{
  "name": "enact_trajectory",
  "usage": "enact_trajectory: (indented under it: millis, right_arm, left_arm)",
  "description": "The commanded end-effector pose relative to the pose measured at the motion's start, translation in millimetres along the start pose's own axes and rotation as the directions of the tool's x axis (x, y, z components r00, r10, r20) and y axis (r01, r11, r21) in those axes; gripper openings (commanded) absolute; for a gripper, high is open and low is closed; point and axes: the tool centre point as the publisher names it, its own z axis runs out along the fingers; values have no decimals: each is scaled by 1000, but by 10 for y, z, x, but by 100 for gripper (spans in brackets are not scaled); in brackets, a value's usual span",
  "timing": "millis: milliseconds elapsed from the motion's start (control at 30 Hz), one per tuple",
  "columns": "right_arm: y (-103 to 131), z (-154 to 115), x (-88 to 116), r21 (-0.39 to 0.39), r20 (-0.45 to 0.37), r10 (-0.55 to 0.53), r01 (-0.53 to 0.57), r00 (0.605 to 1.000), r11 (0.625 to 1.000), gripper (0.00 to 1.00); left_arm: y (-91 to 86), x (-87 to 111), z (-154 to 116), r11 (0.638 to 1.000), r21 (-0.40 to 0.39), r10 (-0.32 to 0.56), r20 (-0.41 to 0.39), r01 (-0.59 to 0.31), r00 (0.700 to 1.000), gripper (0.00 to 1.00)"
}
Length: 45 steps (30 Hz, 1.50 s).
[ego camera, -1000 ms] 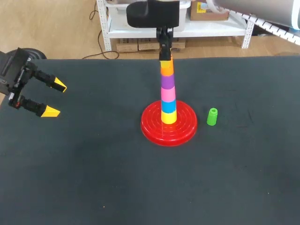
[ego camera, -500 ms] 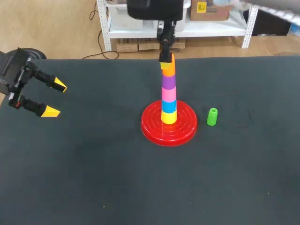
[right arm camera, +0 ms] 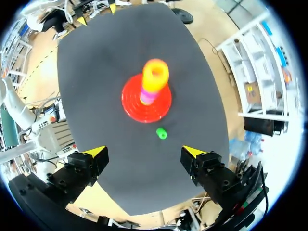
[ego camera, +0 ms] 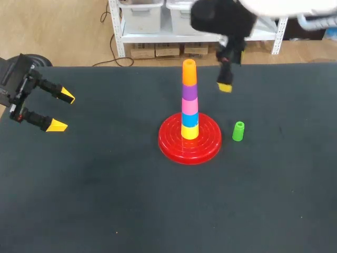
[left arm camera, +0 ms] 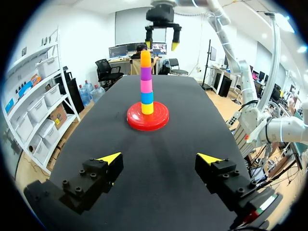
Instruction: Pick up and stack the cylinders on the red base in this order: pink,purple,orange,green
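Right tool (right arm camera: 144, 153) hangs spread and empty, high over the bench. The green cylinder (ego camera: 238, 131) stands upright ahead of it, between its fingers' lines and just beside the base (ego camera: 171, 145). Left tool (ego camera: 60, 110), also spread, sits well apart, so the right arm is nearer.

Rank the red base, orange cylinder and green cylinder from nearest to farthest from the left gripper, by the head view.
1. Red base: mid-table, its rim nearest the left gripper.
2. Orange cylinder: atop the stack at the base's centre.
3. Green cylinder: on the table past the base's right side.
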Motion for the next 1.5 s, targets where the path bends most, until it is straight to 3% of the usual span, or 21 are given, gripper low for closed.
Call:
enact_trajectory:
  millis: [33, 200, 567, 900, 1233, 1500]
  right_arm:
    - [-27, 298, 291, 72, 119, 13, -22, 993, 997, 100]
    - [-79, 648, 410, 43, 54, 25, -27, 998, 999, 100]
    - [-266, 1285, 491, -49, 60, -4, 7, 998, 999, 100]
    - [-456, 1618, 326, -82, 39, -88, 91, 995, 992, 100]
    - [-466, 1808, 229, -10, -37, -135, 135, 990, 991, 100]
    - [-507, 1925, 193, -20, -34, -149, 148, 988, 989, 100]
  left_arm:
    - [-8, 13, -1, 1000, -3, 3, 3, -3, 1000, 100]
    - [-8, 13, -1, 1000, -3, 3, 3, -3, 1000, 100]
    - [-8, 13, -1, 1000, -3, 3, 3, -3, 1000, 100]
    - [-8, 13, -1, 1000, -3, 3, 3, -3, 1000, 100]
    - [-8, 13, -1, 1000, -3, 3, 3, -3, 1000, 100]
    - [-8, 13, -1, 1000, -3, 3, 3, -3, 1000, 100]
